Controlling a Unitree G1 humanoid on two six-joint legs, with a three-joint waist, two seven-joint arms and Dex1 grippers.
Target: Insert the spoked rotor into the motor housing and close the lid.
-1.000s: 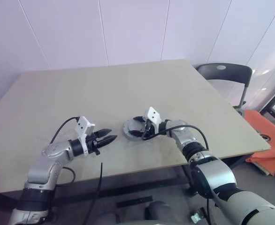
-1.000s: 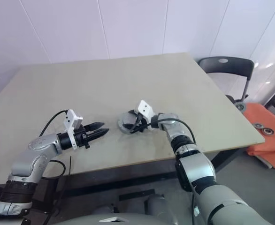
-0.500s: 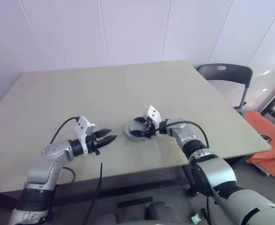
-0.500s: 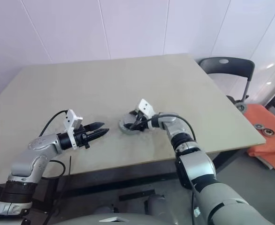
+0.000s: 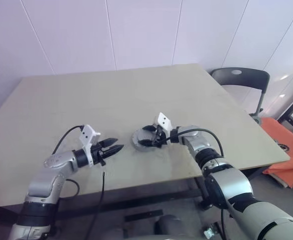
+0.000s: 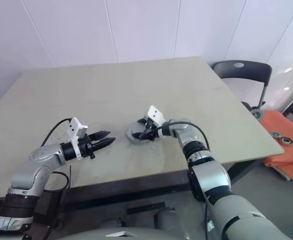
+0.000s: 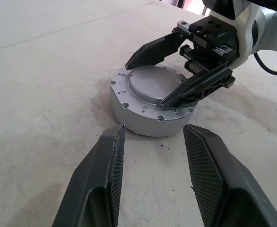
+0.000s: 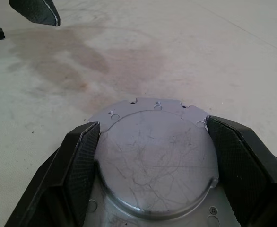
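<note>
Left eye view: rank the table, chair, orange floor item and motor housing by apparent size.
Table, largest.
Chair and orange floor item look about alike; the item runs off the frame.
Motor housing, smallest.

1. Honestly can't make out any text, labels, brand marks or numbers anywhere here.
2. The round grey metal part (image 7: 151, 106) on the bench (image 5: 111, 95) just has scratches and small screw holes on top, no lettering.
</note>
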